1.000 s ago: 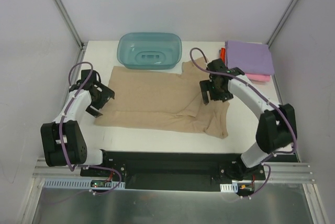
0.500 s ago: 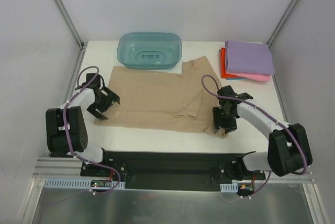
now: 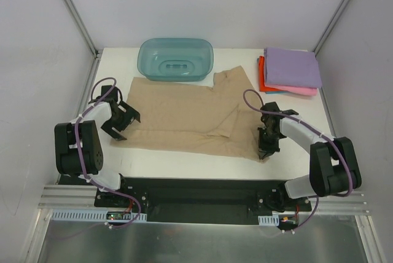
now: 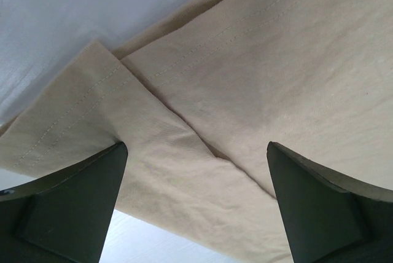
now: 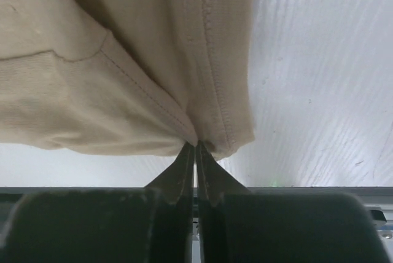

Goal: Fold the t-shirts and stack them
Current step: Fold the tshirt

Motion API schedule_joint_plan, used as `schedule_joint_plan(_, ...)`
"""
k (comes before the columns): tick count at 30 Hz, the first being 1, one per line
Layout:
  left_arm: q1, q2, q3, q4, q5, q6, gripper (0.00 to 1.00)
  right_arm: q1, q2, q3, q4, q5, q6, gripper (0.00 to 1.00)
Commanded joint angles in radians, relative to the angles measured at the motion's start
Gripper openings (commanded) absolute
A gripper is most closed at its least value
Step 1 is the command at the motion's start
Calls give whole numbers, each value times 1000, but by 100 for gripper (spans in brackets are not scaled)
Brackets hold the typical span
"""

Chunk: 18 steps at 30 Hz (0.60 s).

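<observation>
- Tan-beige t-shirt [image 3: 184,115] lies spread on the worktop [image 3: 184,163].
- Your right fingers [image 5: 178,174] are pinched together on its hem corner.
- Your left fingers [image 4: 73,208] stand apart, its folded edge below them.

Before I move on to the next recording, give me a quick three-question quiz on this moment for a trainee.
1. True or false: the right hand is shut on the near right corner of the tan t-shirt.
2. Pick one. The left hand is: A) open, over the shirt's left edge; B) shut on a sleeve; C) out of every view.
3. Fill in: the top shirt on the folded stack at the far right is ____ in colour.

Key: 1 true; 2 A; 3 lilac-purple.
</observation>
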Motion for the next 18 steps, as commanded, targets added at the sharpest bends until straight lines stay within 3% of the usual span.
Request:
schedule_joint_plan(1,28,-4,-41,0,-37,26,99,-31,-80,9,-97,45,21,1)
schedule_joint_plan(5,32,-41,-81,-18,-39,28,99,-60,-128,8,-217,84,31,1)
schedule_joint_plan(11,34,-131,-183,-63,-37,14,99,-64,-134,-23,-259,111,69,3)
schedule_joint_plan(14,34,-213,-226,-101,-37,9,99,-65,-146,-6,-295,162,81,18)
schedule_joint_plan(18,32,-383,-244,-147,-39,-6,99,-62,-231,44,-306,162,43,72)
